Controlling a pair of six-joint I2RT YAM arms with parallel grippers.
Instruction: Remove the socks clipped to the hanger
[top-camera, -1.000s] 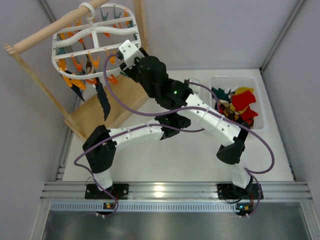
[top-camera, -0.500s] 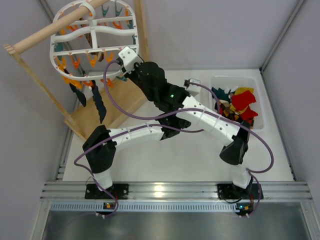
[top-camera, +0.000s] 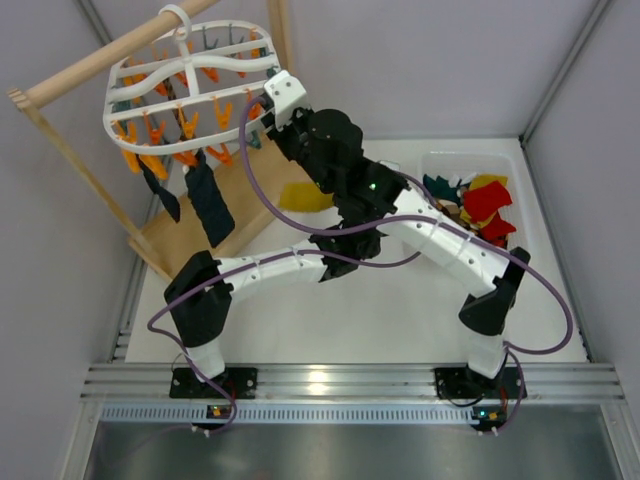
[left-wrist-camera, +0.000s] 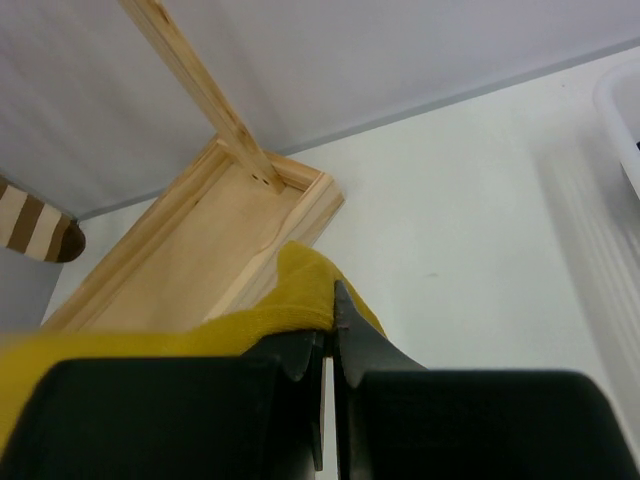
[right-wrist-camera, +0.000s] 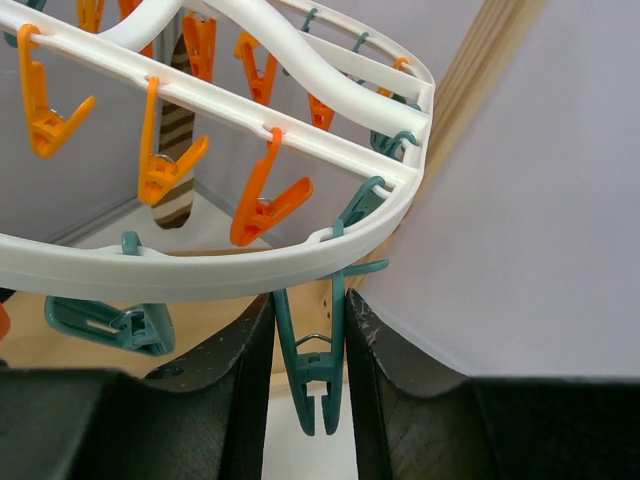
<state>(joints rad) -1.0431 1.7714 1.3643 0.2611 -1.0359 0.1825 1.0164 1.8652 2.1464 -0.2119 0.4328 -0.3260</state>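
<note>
The white oval hanger (top-camera: 190, 75) hangs from a wooden rod; its rim fills the right wrist view (right-wrist-camera: 200, 272). My right gripper (top-camera: 268, 112) is at its right rim, jaws pressed on both sides of a teal clip (right-wrist-camera: 315, 370); that clip holds no sock. My left gripper (left-wrist-camera: 330, 322) is shut on a mustard yellow sock (left-wrist-camera: 290, 300), which shows low beside the stand (top-camera: 303, 197). Two dark socks (top-camera: 210, 205) hang from the near rim. A brown-and-cream striped sock (right-wrist-camera: 178, 150) hangs further in, and its toe shows in the left wrist view (left-wrist-camera: 40, 228).
The wooden stand's base (top-camera: 200, 225) lies under the hanger, with its upright post (left-wrist-camera: 195, 85) behind. A clear bin (top-camera: 520, 170) at the right holds several removed socks (top-camera: 485, 205). Grey walls close in the left, back and right.
The right gripper closed on the teal clip at the hanger's rim and the hanger swung. The yellow sock now shows below, free of the hanger, in the left gripper.
</note>
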